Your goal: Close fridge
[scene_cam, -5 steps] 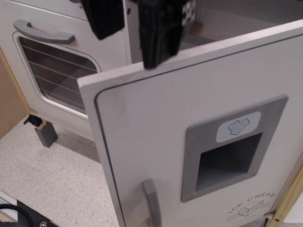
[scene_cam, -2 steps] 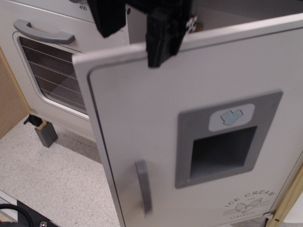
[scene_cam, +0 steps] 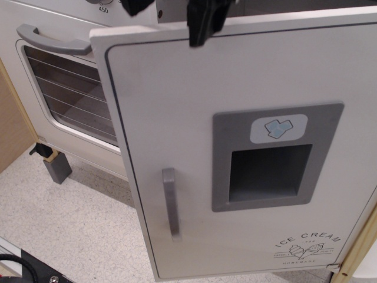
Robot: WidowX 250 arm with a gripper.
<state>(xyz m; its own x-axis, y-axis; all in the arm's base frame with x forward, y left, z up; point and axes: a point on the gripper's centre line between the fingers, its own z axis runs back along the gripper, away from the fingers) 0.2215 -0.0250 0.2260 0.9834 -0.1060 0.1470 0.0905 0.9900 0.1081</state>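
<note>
well, from where i stand the fridge (scene_cam: 235, 147) door fills most of the view, pale grey-white, its free edge on the left swung out over the oven door (scene_cam: 65, 88) behind it. it is not shut: that left edge overlaps the oven's wire-rack window, and the top edge runs at a slight slant. on the door's face i can see the vertical grey handle (scene_cam: 171, 203), the recessed dispenser panel (scene_cam: 274, 156) with its little blue ice-cube icon (scene_cam: 277, 127), and the "ice cream" lettering (scene_cam: 306, 246) low on the right.

the gripper (scene_cam: 171, 15) is up at the top of the frame, mostly cut off. one dark finger (scene_cam: 205, 20) hangs down over the door's top edge on the outer face; the other shows only as a dark scrap further left, above the corner. the two look spread apart with nothing clasped between them, though so little shows that i would not swear to how wide.

to finish this well, i reckon the push should go on through that finger against the front face near the top edge, square to the panel and steady, not a jab. pressing closer to the free side would give more leverage than pressing near the hinge on the right. the risk i would watch for is the finger slipping up off the edge, or catching the corner as the door seats into the cabinet.
</note>
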